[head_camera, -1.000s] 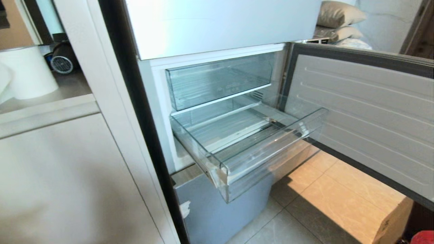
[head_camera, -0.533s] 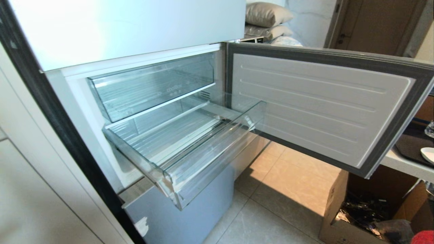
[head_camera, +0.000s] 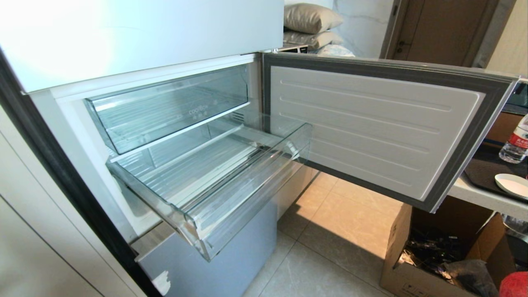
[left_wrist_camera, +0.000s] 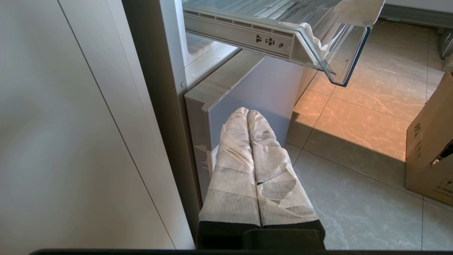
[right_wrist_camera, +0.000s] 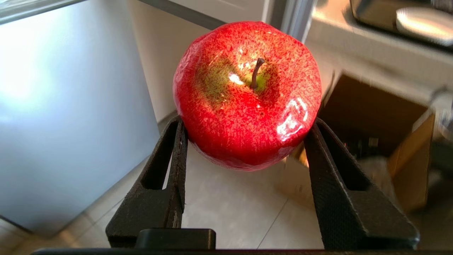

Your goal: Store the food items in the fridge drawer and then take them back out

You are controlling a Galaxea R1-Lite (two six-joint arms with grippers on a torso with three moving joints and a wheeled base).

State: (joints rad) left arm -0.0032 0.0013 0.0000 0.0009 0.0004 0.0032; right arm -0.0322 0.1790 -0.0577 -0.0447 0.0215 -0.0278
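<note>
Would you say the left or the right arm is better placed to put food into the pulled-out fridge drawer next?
Right, probably. The right gripper already clamps a red apple, while the left gripper is shut and empty, low beneath the fridge drawer, which stands open and empty.

This is looking like a home kitchen. A tall white fridge (head_camera: pixel 136 37) is standing with its lower grey-gasketed door (head_camera: pixel 371 128) swung open, showing a clear plastic "coolBox" drawer (head_camera: pixel 165 111) and a wide, shallow transparent pulled-out drawer (head_camera: pixel 214 181). Plain white cabinet panels (left_wrist_camera: pixel 70 124) are flanking it over a beige marbled tile floor (head_camera: pixel 330 255). A white counter (head_camera: pixel 478 196) is carrying a clear water bottle (head_camera: pixel 513 144) and a white plate (head_camera: pixel 511 185), with an open brown cardboard box (head_camera: pixel 412 255) beneath. Beige stacked pillows (head_camera: pixel 309 18) and a brown wooden door (head_camera: pixel 437 31) are showing beyond.
</note>
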